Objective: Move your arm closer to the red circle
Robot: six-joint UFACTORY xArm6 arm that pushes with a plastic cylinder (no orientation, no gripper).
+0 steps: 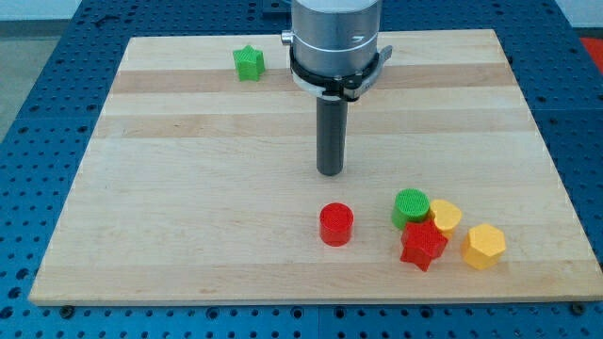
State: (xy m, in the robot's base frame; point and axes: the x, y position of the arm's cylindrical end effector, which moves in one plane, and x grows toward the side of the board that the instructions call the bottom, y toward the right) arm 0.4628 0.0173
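The red circle (336,224) is a short red cylinder on the wooden board (188,188), below the middle of the view. My tip (330,172) is the lower end of the dark rod, standing just above the red circle in the view, a short gap apart and not touching it. The rod hangs from the silver arm housing (335,42) at the view's top.
To the right of the red circle lies a cluster: a green circle (411,207), a yellow block (445,217), a red star (422,246) and a yellow hexagon (484,246). A green star (249,63) sits at the view's top left.
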